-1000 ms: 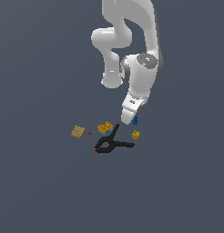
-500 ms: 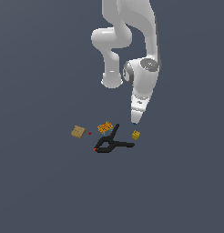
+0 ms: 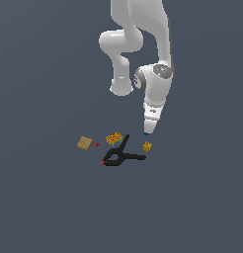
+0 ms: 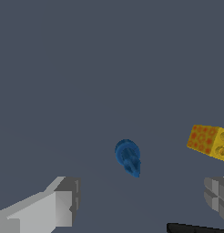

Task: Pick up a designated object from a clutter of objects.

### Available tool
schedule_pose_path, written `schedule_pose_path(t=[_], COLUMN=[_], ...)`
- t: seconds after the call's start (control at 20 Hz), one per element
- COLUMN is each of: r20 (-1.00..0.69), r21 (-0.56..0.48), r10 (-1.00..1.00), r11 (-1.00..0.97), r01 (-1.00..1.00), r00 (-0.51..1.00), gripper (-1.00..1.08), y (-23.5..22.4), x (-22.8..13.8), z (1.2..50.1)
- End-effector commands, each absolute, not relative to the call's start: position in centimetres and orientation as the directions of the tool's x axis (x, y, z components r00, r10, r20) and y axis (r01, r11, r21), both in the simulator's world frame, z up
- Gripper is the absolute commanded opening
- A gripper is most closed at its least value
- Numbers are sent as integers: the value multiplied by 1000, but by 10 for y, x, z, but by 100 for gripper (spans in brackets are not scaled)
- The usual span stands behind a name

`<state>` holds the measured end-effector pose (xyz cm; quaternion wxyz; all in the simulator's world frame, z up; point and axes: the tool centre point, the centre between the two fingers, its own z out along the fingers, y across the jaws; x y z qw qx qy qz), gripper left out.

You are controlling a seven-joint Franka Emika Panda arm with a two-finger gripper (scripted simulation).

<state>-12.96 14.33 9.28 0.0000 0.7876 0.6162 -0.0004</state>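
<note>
The designated object, a tiny blue piece (image 4: pixel 128 157), lies on the grey floor, ahead of the gap between my two fingers (image 4: pixel 57 205). My gripper (image 4: pixel 141 196) is open and holds nothing. In the exterior view the gripper (image 3: pixel 147 129) points down just above the blue piece (image 3: pixel 145 133), of which only a sliver shows at its tip. The rest of the clutter lies close by: a yellow cube (image 3: pixel 147 146), a black clamp (image 3: pixel 120 154), an orange-yellow lump (image 3: pixel 113 138), a tan waffle square (image 3: pixel 85 143) and a red dot (image 3: pixel 97 145).
The yellow cube (image 4: pixel 208 141) sits close beside the blue piece in the wrist view. One arm of the black clamp (image 4: pixel 196 228) shows at that picture's edge. The arm's white base (image 3: pixel 121 86) stands behind the clutter.
The gripper has shifted a little toward the exterior view's right and come down over the blue piece, which now mostly hides behind its tip. The clutter has not moved.
</note>
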Motion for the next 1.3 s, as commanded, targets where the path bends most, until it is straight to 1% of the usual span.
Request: schedule_pose_path(t=[0.0,0.65,1.0,1.05,1.25], r20=[-1,0,0,0,0], r21=[0,0,0,0,0], r10=[971,972,972,972,972], r11=[-241,-235,-235,-235,-235], r01=[971,972,972,972,972], r00=[241,235,235,235,235], gripper=[100,100,100,-100,-100], y=[143,144,144,144,144], x=[-130,-131,-130,-130,-130], z=[91,49,42,42,42])
